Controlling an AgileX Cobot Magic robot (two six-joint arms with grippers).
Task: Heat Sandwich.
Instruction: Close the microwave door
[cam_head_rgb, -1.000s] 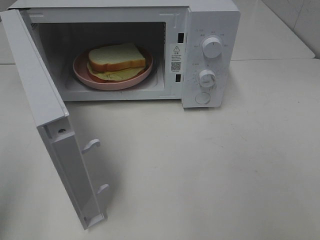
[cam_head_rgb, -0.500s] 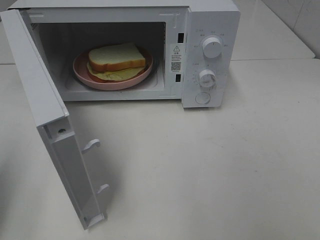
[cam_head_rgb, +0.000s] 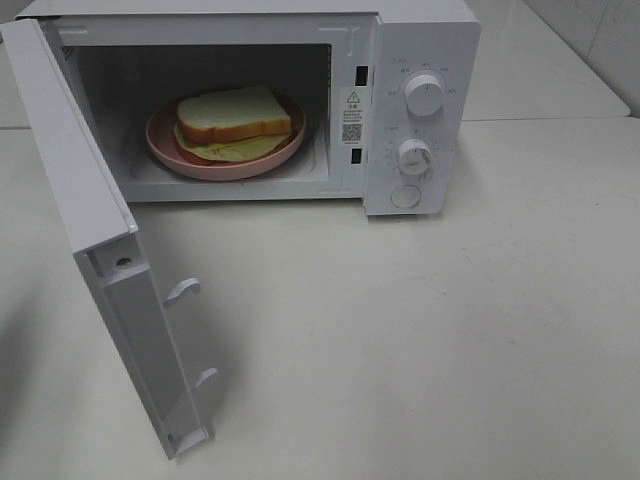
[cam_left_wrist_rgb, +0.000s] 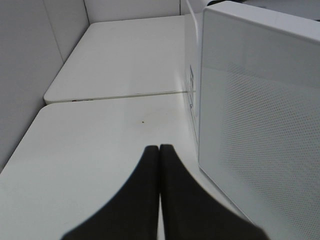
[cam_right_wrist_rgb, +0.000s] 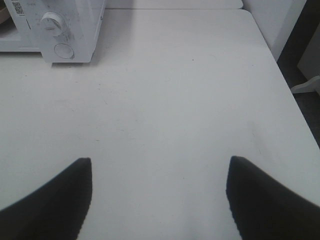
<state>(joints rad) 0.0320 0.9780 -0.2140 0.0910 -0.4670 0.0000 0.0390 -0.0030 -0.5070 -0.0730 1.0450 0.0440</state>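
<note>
Sandwich (cam_head_rgb: 235, 118) sits on its pink plate (cam_head_rgb: 228, 167) inside the microwave (cam_head_rgb: 420, 50), whose door (cam_head_rgb: 80, 170) stands wide over the bench (cam_head_rgb: 450, 350). My left fingers (cam_left_wrist_rgb: 150, 162) are pressed together and empty, seemingly beside that door's edge. My right fingers (cam_right_wrist_rgb: 70, 192) are spread wide, empty.

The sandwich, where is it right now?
In the high camera's view, the sandwich sits on a pink plate inside the open white microwave, in the upper left of the picture, left of the control panel.
</note>
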